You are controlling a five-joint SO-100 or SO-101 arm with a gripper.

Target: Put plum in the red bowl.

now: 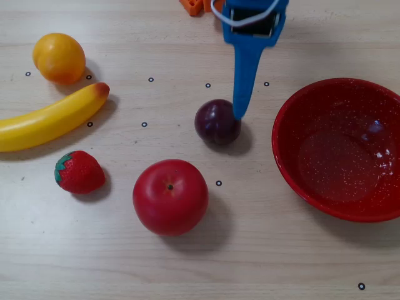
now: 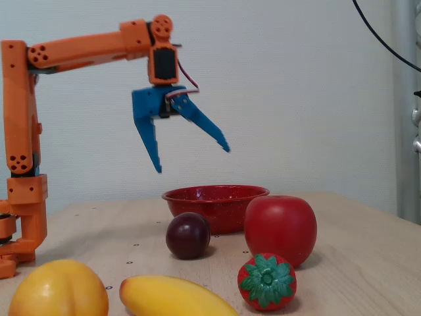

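The plum point(image 1: 217, 122) is small, round and dark purple and lies on the wooden table left of the red bowl point(image 1: 337, 144) in the overhead view. In the fixed view the plum point(image 2: 188, 235) sits in front of the speckled red bowl point(image 2: 216, 204). My blue gripper point(image 2: 192, 159) is open and empty, and it hangs well above the plum and the table. In the overhead view the gripper point(image 1: 245, 75) reaches in from the top edge, and one finger's tip overlaps the plum's upper right edge.
A big red apple point(image 1: 170, 196) lies just below the plum in the overhead view. A strawberry point(image 1: 79, 172), a banana point(image 1: 50, 119) and an orange fruit point(image 1: 59, 57) lie to the left. The orange arm point(image 2: 26, 131) stands at the left of the fixed view.
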